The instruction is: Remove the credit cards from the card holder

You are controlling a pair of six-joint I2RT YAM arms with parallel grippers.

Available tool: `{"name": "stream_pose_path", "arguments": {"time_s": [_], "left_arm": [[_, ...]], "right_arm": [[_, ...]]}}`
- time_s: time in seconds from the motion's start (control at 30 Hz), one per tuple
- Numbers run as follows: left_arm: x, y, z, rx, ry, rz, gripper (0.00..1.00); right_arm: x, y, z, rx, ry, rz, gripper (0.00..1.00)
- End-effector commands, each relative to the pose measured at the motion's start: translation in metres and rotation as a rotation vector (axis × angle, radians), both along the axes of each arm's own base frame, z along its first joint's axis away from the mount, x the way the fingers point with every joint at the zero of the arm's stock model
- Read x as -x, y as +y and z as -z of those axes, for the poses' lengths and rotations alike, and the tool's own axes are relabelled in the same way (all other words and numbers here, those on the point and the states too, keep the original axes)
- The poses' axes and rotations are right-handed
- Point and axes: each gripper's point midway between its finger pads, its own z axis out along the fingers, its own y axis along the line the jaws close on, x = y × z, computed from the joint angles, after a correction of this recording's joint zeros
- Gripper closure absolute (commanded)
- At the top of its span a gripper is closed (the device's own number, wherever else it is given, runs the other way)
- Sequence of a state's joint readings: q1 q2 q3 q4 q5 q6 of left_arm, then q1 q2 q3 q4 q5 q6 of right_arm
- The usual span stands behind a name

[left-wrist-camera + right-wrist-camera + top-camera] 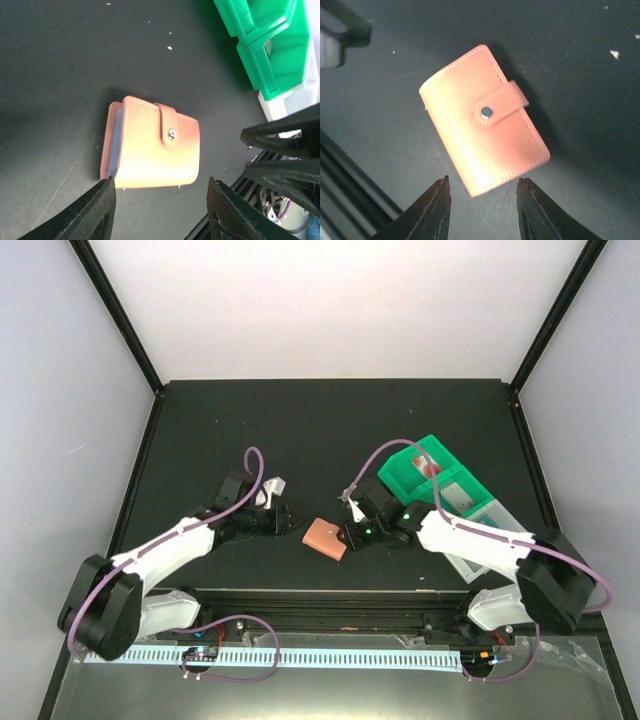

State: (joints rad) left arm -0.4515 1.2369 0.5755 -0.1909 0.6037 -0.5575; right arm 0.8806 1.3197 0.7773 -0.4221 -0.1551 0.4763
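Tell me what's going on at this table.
Two robot arms flank a small salmon card holder lying on the black table. Its snap tab is fastened, so it is not yet opened. The left tool and right tool hover open beside it, neither gripping it. A green bin sits to the right.

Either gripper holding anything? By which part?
Nothing is held. The card holder lies shut on the table; left gripper and right gripper are open, neither clamped on it.
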Motion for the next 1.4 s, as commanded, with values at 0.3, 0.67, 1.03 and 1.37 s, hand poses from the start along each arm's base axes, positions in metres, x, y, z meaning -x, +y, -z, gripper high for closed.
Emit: {"name": "stream_pose_path", "arguments": {"time_s": [0.3, 0.67, 1.03, 1.37], "left_arm": [[0.034, 0.041, 0.006, 0.034, 0.000, -0.218, 0.46], [0.049, 0.045, 0.019, 0.070, 0.029, -0.235, 0.46], [0.052, 0.044, 0.020, 0.081, 0.035, -0.230, 0.46], [0.053, 0.043, 0.020, 0.091, 0.037, -0.228, 0.46]], "right_arm": [[-0.041, 0.052, 0.016, 0.105, -0.124, -0.096, 0.65], [-0.046, 0.050, 0.044, 0.194, -0.111, -0.115, 0.67], [-0.046, 0.045, 0.065, 0.261, -0.085, -0.121, 0.69], [-0.045, 0.031, 0.067, 0.338, -0.117, -0.094, 0.71]]}}
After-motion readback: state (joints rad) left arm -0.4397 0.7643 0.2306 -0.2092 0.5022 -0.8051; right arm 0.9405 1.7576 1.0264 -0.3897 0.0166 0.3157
